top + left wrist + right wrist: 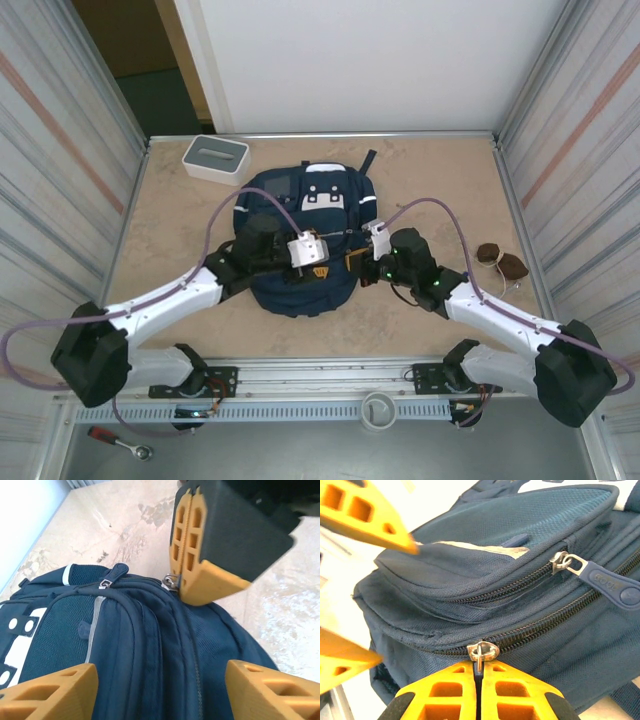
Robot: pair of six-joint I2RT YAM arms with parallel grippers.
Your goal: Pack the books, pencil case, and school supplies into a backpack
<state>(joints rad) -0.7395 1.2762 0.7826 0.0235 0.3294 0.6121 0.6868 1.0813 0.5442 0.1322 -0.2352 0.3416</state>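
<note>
The navy backpack (pixel 310 200) lies flat in the middle of the table, its zips closed along the near side. My right gripper (pixel 479 672) is shut on the metal zipper pull (pixel 482 651) of the main zip, at the pack's near right edge (pixel 352 262). From the left wrist, the same gripper (pixel 192 545) pinches that pull (pixel 171 580). My left gripper (pixel 160 695) hangs open above the pack's fabric with nothing between its fingers (pixel 365 515). A second zipper pull with a blue tab (pixel 600 577) lies free. The books, marker and pen are out of view.
A white box with a grey top (pixel 215 157) stands at the back left of the table. A brown lumpy object with cords (pixel 500 262) lies at the right. Ribbed walls close in both sides. A wrench (pixel 120 440) lies below the near rail.
</note>
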